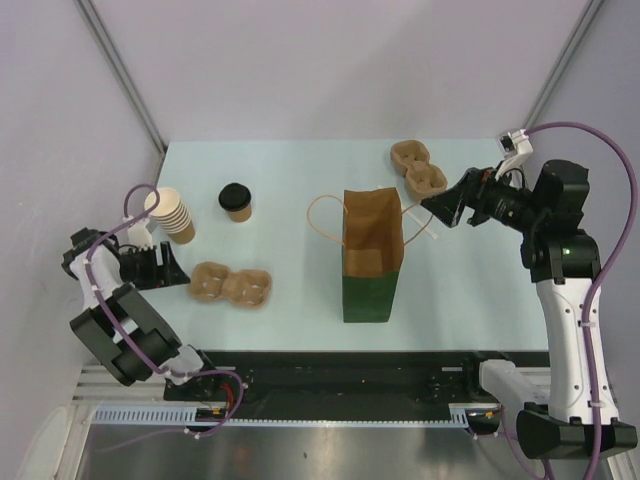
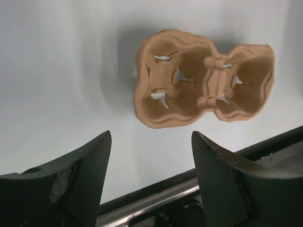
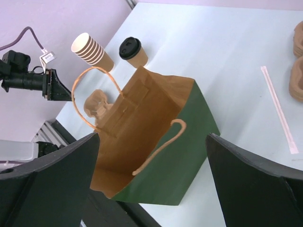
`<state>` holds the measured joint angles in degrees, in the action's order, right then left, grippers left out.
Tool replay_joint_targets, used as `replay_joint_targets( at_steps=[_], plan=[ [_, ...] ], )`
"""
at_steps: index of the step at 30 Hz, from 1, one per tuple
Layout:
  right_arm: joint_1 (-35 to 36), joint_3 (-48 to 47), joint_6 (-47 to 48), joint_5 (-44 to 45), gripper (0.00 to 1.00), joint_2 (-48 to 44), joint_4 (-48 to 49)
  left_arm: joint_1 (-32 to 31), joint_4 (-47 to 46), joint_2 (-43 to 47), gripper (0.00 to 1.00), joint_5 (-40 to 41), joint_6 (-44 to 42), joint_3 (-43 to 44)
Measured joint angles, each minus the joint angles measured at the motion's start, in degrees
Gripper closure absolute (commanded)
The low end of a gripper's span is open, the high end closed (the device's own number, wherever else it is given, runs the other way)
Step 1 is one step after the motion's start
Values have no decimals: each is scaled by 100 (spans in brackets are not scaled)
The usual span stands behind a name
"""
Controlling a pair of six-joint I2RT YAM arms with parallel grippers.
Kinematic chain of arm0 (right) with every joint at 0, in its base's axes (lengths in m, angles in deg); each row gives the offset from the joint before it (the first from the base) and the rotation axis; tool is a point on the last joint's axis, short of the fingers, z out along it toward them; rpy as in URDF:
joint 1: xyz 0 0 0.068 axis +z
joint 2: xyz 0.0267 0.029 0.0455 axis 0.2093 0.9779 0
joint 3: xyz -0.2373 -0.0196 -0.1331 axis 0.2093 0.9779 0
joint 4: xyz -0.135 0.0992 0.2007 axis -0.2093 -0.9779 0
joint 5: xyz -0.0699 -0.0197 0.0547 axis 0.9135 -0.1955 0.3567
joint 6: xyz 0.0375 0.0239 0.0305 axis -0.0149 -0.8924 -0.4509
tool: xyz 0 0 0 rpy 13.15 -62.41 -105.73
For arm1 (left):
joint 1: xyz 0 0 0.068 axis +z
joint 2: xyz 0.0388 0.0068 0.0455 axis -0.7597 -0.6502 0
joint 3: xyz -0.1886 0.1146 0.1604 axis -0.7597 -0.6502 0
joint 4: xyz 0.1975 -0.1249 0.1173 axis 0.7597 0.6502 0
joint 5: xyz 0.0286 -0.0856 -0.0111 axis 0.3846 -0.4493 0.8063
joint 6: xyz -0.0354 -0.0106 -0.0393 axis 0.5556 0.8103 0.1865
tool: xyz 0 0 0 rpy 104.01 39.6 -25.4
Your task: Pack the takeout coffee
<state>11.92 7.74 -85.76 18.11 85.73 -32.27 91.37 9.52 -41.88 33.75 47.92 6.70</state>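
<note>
The small brown kraft-paper cup with black lid (image 1: 236, 201) stands beside stacked ribbed paper cups (image 1: 172, 215), well apart from the green paper bag (image 1: 372, 285). Both claws spread wide: left gripper (image 2: 150, 136), right gripper (image 3: 152, 137).

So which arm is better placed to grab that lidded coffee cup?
Probably the left. The left claw is open and nearer the coffee cup. The right claw, also open, has the paper bag standing between it and the cup.

coffee cup (image 1: 239, 210) brown, lid (image 1: 234, 194) black | bag (image 1: 372, 296) green, tan inside
</note>
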Motion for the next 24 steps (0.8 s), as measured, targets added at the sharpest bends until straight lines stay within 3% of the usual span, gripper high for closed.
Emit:
replay_joint_targets(
  at_steps=[8, 12, 24],
  plan=[
    [-107, -13, 192, -227, 0, 162, 4, 321, -535, -837, 47, 173, -157, -256],
    [-116, -20, 219, -297, 0, 269, 7, 435, -586, -1255, 48, 109, -168, -323],
    [-146, -20, 232, -444, 0, 522, 55, 621, -229, -1425, 46, -503, -520, -280]
  ],
)
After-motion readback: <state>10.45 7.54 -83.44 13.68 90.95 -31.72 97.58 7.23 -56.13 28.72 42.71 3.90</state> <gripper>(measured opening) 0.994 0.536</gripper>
